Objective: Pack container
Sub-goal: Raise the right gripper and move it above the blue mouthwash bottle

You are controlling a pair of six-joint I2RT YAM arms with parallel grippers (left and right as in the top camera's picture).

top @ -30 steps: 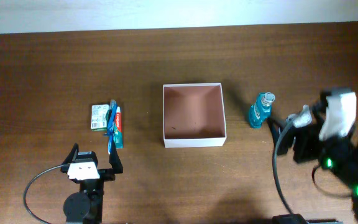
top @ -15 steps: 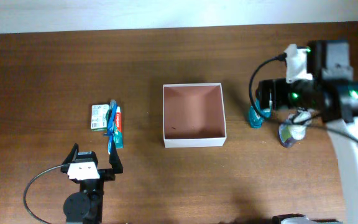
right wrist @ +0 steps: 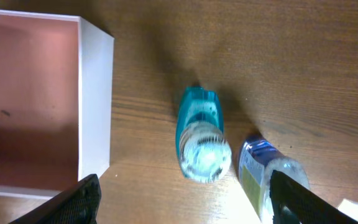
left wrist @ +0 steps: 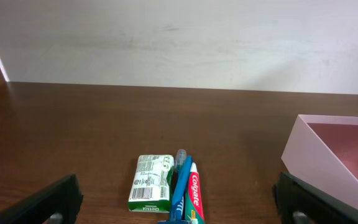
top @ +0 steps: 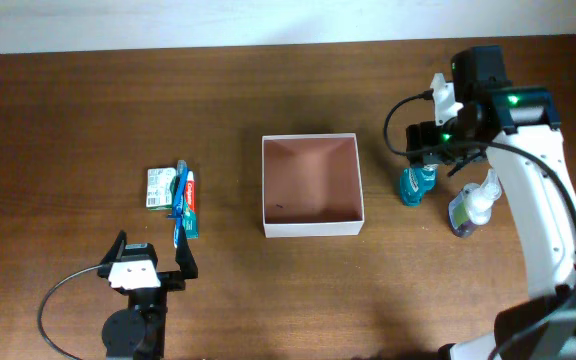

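Both apart: left pincer, right pincer above teal bottle beside container. Bottle likely light, slick, tippy; grip mid-body.

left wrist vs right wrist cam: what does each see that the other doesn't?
Left wrist only: a small green-and-white packet, a blue toothbrush and a red-and-white toothpaste tube lying together, plus the pale back wall.
Right wrist only: a teal plastic bottle seen cap-first from above, and a clear bottle with a purple-blue label beside it.
Both: part of the square white-walled container with a reddish-brown inside, and the brown wooden table.
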